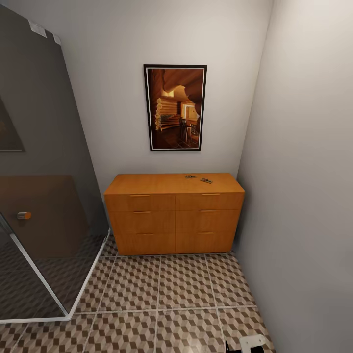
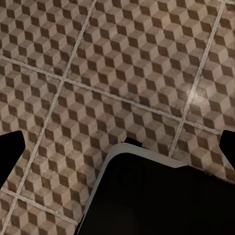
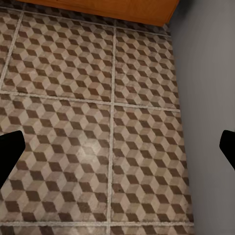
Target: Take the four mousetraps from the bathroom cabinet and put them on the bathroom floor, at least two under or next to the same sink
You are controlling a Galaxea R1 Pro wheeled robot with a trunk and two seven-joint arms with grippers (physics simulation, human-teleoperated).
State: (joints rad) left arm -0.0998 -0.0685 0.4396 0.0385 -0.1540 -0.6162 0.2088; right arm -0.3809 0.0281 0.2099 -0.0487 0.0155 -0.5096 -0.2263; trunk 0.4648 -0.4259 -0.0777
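- Left gripper (image 2: 117, 147): dark fingertips (image 2: 11, 149) sit at opposite edges of its wrist view, so the jaws stand wide apart, empty, over the bathroom floor (image 2: 122, 63) and a dark, pale-edged robot part.
- Right gripper (image 3: 117, 147): jaws likewise spread and empty above the tiles, beside a plain grey wall (image 3: 208, 73).
- Floor: square tiles, brown-beige-white cube print, pale grout.
- Cabinet (image 1: 174, 220): orange-brown wood, smooth flat top, slot handles, against the far wall.
- Two mousetraps (image 1: 190, 176), small, flat and dark at this range, lie near each other on its top, toward the right.
- Framed picture (image 1: 175, 107) hangs above; a dark glass shower screen (image 1: 44, 196) stands left.
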